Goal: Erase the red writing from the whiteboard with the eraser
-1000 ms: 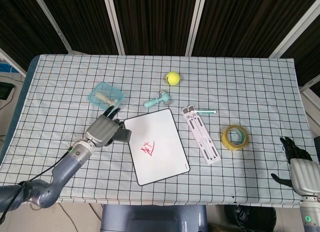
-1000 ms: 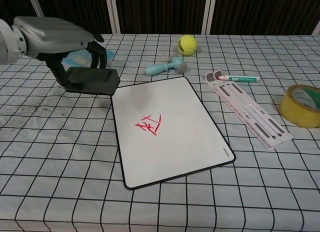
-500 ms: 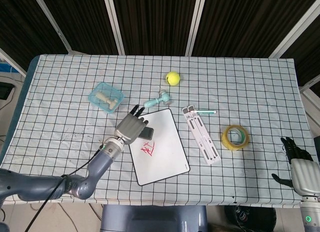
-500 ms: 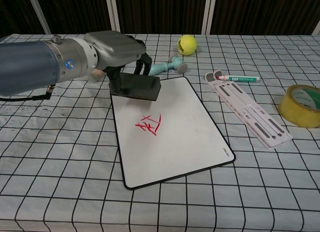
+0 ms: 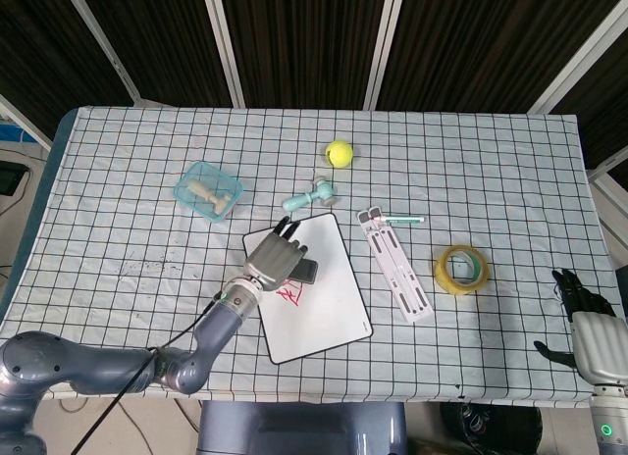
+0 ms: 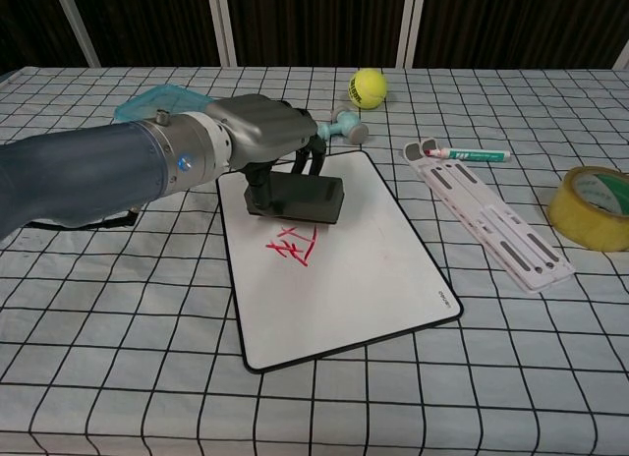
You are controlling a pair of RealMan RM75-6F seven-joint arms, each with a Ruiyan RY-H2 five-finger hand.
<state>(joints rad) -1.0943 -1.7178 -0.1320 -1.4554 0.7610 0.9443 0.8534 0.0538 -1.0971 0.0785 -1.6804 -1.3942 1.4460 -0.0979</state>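
A: Where's the eraser (image 6: 300, 198) rel. to the whiteboard (image 6: 364, 269)?
B: Over the board's upper left part, just above the red writing (image 6: 293, 246). Dark block, long side across the board. Can't tell if it's touching the surface or a bit off it.
A: And the left robot hand (image 6: 260, 137)?
B: On top of the eraser, gripping it, fingers down its far side, thumb on the near side. Forearm runs off left of the board.
A: Right robot hand (image 5: 589, 329)?
B: Well off right of the board, at the desk (image 5: 510, 161) edge, head view only. Holding nothing, fingers apart.
A: Other stuff?
B: Yellow ball (image 6: 369, 86) and teal tool (image 6: 339, 129) beyond the board's far edge. White strip (image 6: 488, 216) w/ a marker (image 6: 469, 154) right of the board, tape roll (image 6: 590, 206) further right. Teal tray (image 5: 208, 190) off the board's upper left.
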